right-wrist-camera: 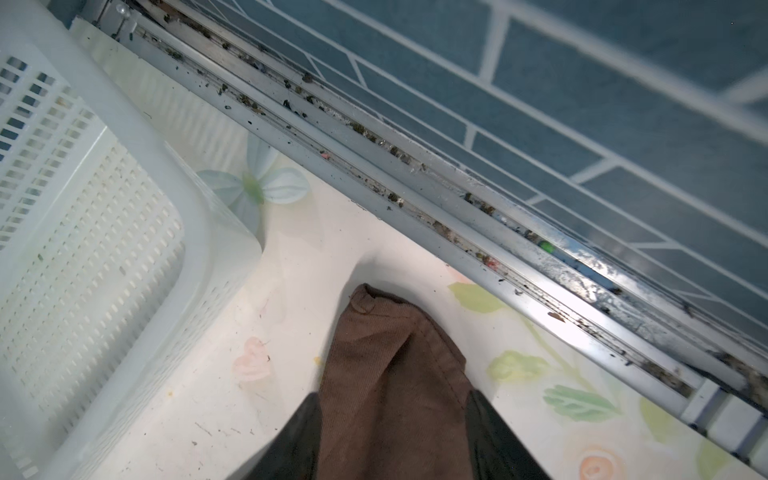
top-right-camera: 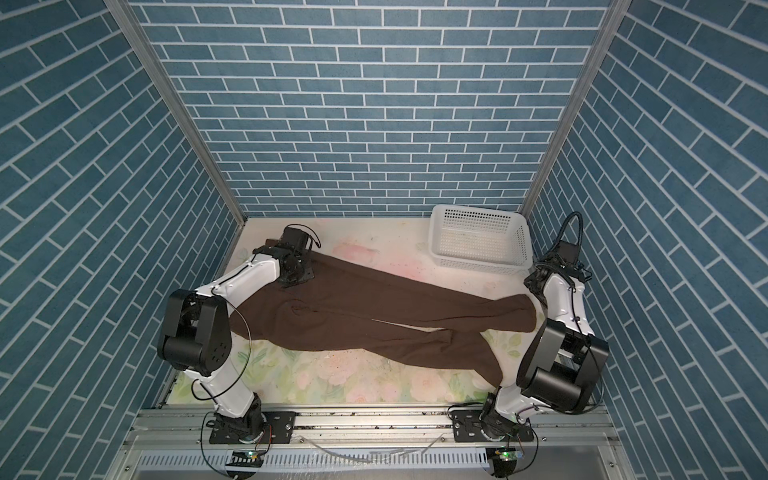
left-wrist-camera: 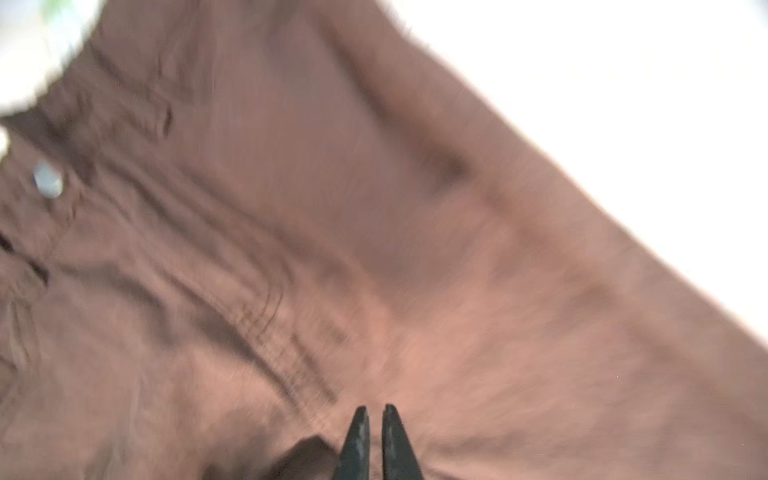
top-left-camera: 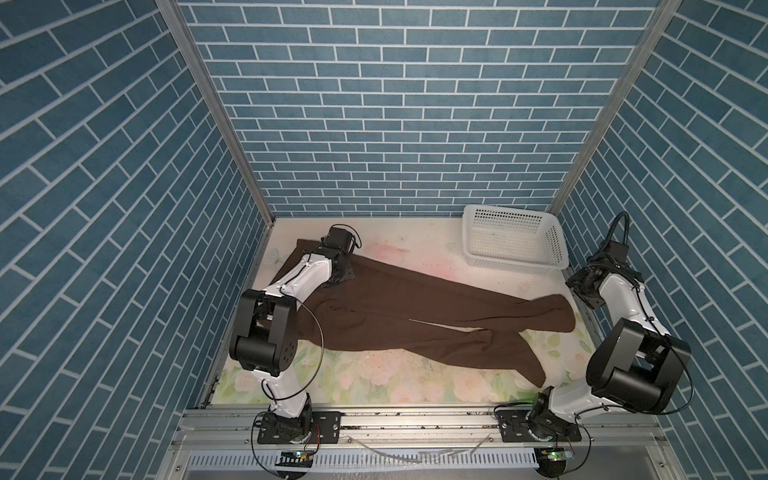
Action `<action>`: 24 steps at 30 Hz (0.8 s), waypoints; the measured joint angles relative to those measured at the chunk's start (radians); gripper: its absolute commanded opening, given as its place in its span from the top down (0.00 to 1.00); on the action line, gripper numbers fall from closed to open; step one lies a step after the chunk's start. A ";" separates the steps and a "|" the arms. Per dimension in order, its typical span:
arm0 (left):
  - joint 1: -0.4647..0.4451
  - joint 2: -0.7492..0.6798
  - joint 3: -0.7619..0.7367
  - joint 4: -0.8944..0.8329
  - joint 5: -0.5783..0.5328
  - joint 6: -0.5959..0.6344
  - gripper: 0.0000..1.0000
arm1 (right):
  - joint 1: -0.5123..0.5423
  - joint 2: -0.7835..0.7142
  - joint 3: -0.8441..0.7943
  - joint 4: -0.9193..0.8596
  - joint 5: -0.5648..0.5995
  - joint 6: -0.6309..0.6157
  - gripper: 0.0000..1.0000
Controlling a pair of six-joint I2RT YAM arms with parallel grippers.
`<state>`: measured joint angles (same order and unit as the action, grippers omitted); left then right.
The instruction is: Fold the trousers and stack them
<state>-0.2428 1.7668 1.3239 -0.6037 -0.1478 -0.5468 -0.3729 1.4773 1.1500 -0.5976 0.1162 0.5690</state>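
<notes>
Right hand [right-wrist-camera: 392, 397] above trousers [right-wrist-camera: 386, 353] — basket [right-wrist-camera: 83, 270] nearby

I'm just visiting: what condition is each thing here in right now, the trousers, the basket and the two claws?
trousers: unfolded, spread out flat, legs side by side.
basket: upright, empty.
left claw: shut, over the waist end; whether it pinches cloth is unclear.
right claw: open, a leg's hem lying below its fingers.

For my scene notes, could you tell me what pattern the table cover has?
The table cover has a pale floral print, clearest in the right wrist view.
</notes>
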 measured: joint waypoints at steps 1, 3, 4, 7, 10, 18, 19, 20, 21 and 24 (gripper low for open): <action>-0.005 0.019 0.031 -0.001 0.007 0.000 0.93 | 0.028 -0.037 -0.003 -0.011 0.022 -0.007 0.54; -0.021 0.069 0.081 0.004 0.019 0.001 0.94 | 0.112 -0.121 -0.015 -0.014 0.051 -0.033 0.75; -0.034 0.097 0.100 0.003 0.024 0.001 0.94 | 0.176 -0.174 -0.032 -0.008 0.059 -0.042 0.93; -0.081 0.185 0.143 0.002 0.045 0.001 0.95 | 0.339 -0.277 -0.105 0.026 0.039 -0.051 1.00; -0.119 0.258 0.179 -0.002 0.074 -0.003 0.96 | 0.460 -0.295 -0.211 0.091 0.009 -0.050 1.00; -0.134 0.371 0.288 -0.002 0.130 -0.018 0.96 | 0.623 -0.129 -0.393 0.291 -0.116 -0.004 1.00; -0.134 0.385 0.308 -0.003 0.134 -0.019 0.96 | 0.624 -0.107 -0.400 0.311 -0.128 0.006 1.00; -0.134 0.396 0.327 -0.003 0.135 -0.018 0.96 | 0.624 -0.088 -0.404 0.326 -0.135 0.014 1.00; -0.134 0.413 0.351 -0.005 0.140 -0.018 0.96 | 0.623 -0.069 -0.407 0.342 -0.141 0.023 1.00; -0.133 0.456 0.412 -0.015 0.145 -0.014 0.96 | 0.617 -0.025 -0.407 0.374 -0.144 0.042 1.00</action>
<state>-0.3759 2.2227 1.7363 -0.6189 -0.0029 -0.5610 0.2443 1.4521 0.7425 -0.2237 -0.0280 0.6109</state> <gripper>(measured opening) 0.045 0.045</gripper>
